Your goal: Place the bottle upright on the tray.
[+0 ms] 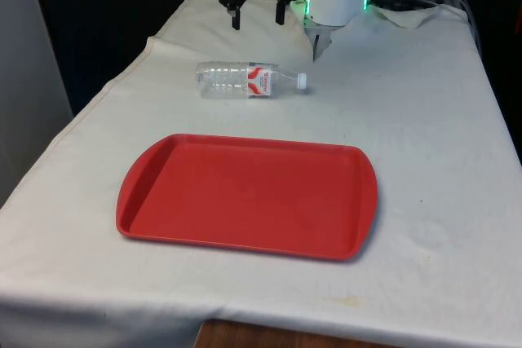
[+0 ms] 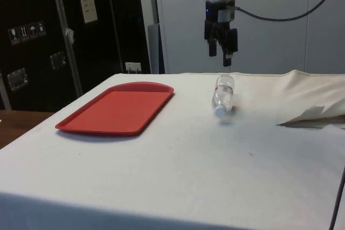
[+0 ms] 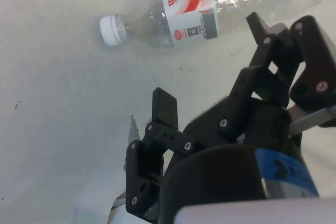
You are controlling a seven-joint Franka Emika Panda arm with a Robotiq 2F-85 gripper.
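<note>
Clear plastic bottle (image 1: 249, 80) lies on its side (white cap on) below the raised, spread hand (image 1: 258, 11).

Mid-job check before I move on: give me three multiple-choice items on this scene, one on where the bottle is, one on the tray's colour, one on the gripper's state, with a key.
1. Where is the bottle?
A. Standing on the tray
B. Lying on the cloth beyond the tray
C. Held in the gripper

2. What colour is the tray?
A. Red
B. Blue
C. Grey

3. What state is the gripper in?
A. Shut on the bottle
B. Open, above the table, holding nothing
C. Resting on the tray

Key:
1 B: the front view shows it on its side on the cloth, apart from the tray, cap toward the front view's right.
2 A: front and side views both show a red tray.
3 B: in the side view it hangs above the bottle, and in the wrist view the fingers stand apart with nothing between them.
</note>
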